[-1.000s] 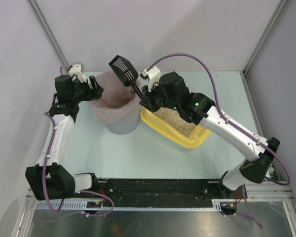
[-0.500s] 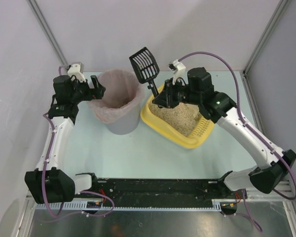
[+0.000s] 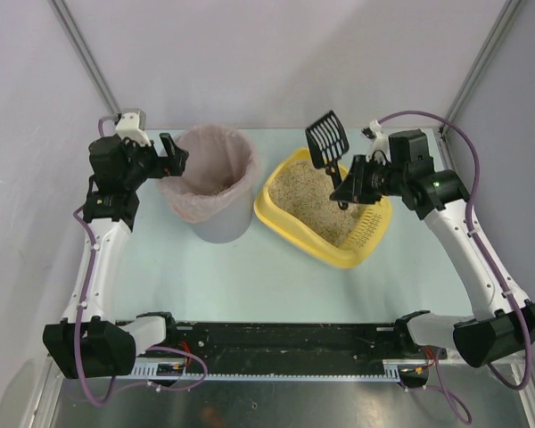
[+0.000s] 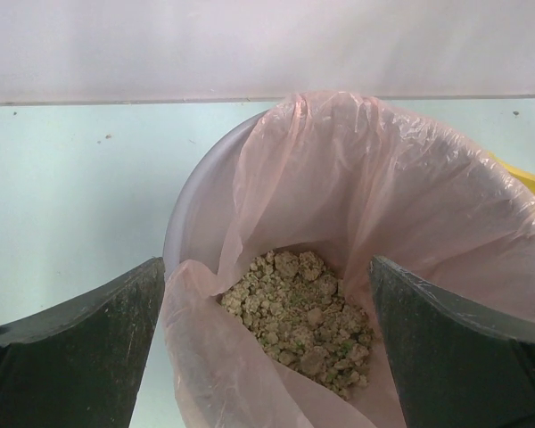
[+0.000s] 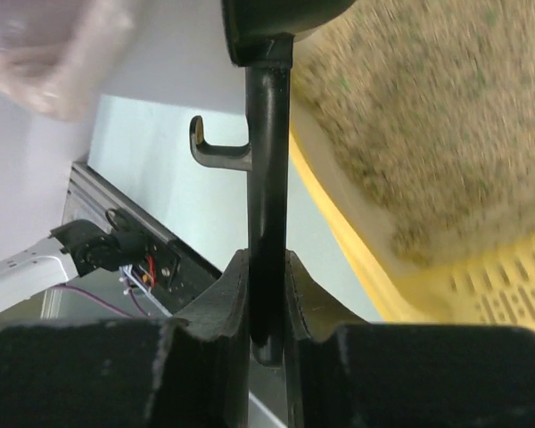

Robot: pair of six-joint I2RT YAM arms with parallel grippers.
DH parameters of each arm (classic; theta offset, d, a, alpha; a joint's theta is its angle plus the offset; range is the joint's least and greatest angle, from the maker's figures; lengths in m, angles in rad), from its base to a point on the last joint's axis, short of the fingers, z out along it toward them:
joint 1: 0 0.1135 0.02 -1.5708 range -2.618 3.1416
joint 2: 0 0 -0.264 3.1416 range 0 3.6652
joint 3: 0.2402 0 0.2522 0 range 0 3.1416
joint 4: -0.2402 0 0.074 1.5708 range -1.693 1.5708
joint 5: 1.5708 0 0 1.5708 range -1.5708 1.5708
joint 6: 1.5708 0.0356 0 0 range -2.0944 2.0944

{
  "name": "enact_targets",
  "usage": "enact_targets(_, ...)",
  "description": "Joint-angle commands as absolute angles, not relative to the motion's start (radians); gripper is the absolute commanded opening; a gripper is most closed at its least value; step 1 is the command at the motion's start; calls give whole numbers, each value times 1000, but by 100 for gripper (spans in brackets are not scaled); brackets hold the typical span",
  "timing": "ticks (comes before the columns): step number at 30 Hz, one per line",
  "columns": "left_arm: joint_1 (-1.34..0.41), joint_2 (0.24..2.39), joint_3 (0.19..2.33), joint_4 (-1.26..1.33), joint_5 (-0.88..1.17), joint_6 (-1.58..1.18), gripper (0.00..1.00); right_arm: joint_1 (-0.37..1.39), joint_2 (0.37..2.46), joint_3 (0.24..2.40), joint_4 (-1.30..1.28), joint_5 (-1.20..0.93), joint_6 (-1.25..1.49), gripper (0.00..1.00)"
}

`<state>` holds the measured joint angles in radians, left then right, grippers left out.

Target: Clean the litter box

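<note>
Closest to me, the pale counter [image 3: 250, 285] is bare in front of the two containers. The litter box [image 3: 325, 257] sits right of centre on it, turned at an angle, with its slotted rim at the near-right corner and beige litter [image 3: 316, 201] spread across the bottom. The grey bin [image 3: 216, 225] stands just left of it, close but apart as far as I can see.

My right jaws are clenched on the handle of the black scoop [image 3: 328, 141]. In the right wrist view the handle [image 5: 267, 178] runs straight up between the fingers [image 5: 205, 312], with the tray's yellow wall [image 5: 339, 227] beside it. The scoop hangs over the far side of the tray, slotted head raised and tilted.

My left jaws are released, spread wide at the bin's left rim. Between those fingers [image 4: 71, 348] I see the pink liner [image 4: 383, 178] and a heap of clumps [image 4: 303, 316] at the bottom.
</note>
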<state>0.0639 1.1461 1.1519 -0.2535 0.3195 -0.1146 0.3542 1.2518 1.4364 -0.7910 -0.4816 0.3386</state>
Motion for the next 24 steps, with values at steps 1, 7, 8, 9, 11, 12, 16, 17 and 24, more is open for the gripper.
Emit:
enact_targets(1, 58, 1127, 1146, -215, 345, -115, 100, 313, 1215, 1398, -966, -535, 301, 0)
enact_targets(7, 58, 1132, 1146, -212, 359, -120, 100, 181, 1227, 1298, -1071, -589, 236, 0)
enact_targets(8, 58, 1134, 1146, -210, 360, -120, 100, 163, 1232, 1281, -1077, -603, 232, 0)
enact_targets(9, 58, 1132, 1144, -210, 359, -120, 100, 141, 1236, 1251, -1087, -627, 227, 0)
enact_targets(11, 58, 1135, 1144, -210, 354, -118, 100, 138, 1252, 1233, -1101, -650, 209, 0)
enact_targets(12, 58, 1137, 1144, -212, 353, -118, 100, 138, 1256, 1227, -1117, -667, 203, 0)
enact_targets(16, 58, 1138, 1143, -210, 351, -118, 100, 127, 1262, 1220, -1149, -660, 186, 0)
enact_targets(17, 60, 1138, 1143, -212, 351, -118, 100, 121, 1266, 1220, -1155, -663, 186, 0)
enact_targets(24, 58, 1141, 1143, -212, 350, -120, 100, 69, 1370, 1215, -1218, -794, 207, 0)
